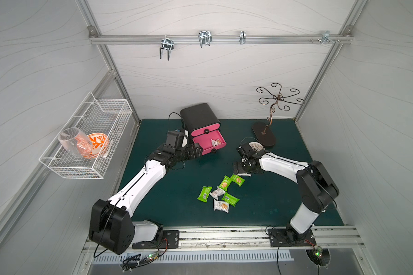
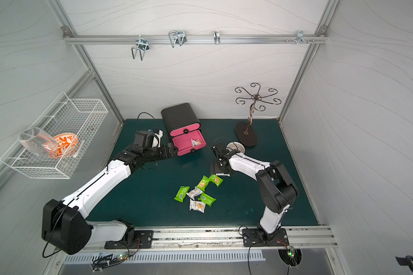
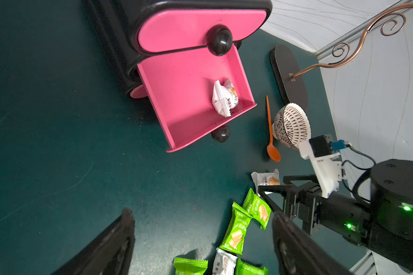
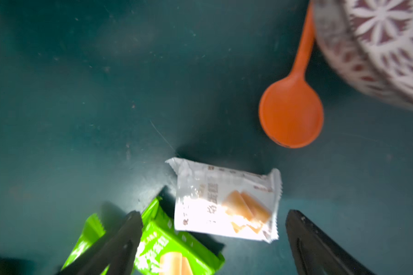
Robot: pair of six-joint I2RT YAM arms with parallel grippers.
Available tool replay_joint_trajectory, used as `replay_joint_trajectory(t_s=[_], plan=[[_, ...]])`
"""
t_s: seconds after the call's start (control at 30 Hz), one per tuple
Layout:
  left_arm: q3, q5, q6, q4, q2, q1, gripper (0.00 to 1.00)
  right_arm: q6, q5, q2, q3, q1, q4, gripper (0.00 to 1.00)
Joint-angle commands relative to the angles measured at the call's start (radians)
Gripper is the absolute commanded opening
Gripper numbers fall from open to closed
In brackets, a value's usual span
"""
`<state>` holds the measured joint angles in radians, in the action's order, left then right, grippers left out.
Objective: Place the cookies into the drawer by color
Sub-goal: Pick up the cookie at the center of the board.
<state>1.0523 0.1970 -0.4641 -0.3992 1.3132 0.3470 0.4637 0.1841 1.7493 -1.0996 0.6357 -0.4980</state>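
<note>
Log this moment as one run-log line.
left end effector: open, empty | right end effector: open over loose cookie | bottom drawer: open, holds white cookie

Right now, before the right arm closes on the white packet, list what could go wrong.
1. One finger of the open right end effector sits over a green packet next to the white packet; closing may grab both.
2. The left end effector hovers by the drawer; the arms might collide there.

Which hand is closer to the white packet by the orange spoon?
Right. The right hand hangs open over the white packet, jaws either side; the left hand is open beside the pink drawer, well away.
</note>
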Motion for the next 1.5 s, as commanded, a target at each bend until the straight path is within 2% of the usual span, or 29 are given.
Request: replay_joint_trajectory(t_s=[0.0, 0.27, 0.57, 0.83, 1.1, 1.23, 1.47], plan=[[0.008, -0.008, 0.013, 0.025, -0.025, 0.003, 0.91, 0.006, 0.037, 0.044, -0.027, 0.008, -0.02, 0.99], [0.001, -0.014, 0.015, 0.034, -0.022, 0.003, 0.91, 0.072, 0.103, 0.119, -0.072, 0.026, -0.129, 0.98], [0.002, -0.01, 0.012, 0.044, -0.013, 0.003, 0.91, 0.085, 0.086, 0.129, -0.063, 0.027, -0.132, 0.79], [0.001, -0.011, 0.011, 0.043, -0.017, 0.003, 0.91, 0.091, 0.033, 0.167, -0.06, 0.007, -0.126, 0.68], [0.002, -0.013, 0.009, 0.041, -0.023, 0.003, 0.91, 0.072, 0.056, 0.074, -0.08, 0.007, -0.118, 0.58], [0.012, -0.011, 0.01, 0.035, -0.027, 0.003, 0.91, 0.066, 0.066, 0.007, -0.114, 0.007, -0.126, 0.58], [0.044, -0.013, 0.005, 0.021, -0.035, 0.003, 0.91, 0.076, -0.004, -0.095, -0.21, 0.012, -0.106, 0.58]])
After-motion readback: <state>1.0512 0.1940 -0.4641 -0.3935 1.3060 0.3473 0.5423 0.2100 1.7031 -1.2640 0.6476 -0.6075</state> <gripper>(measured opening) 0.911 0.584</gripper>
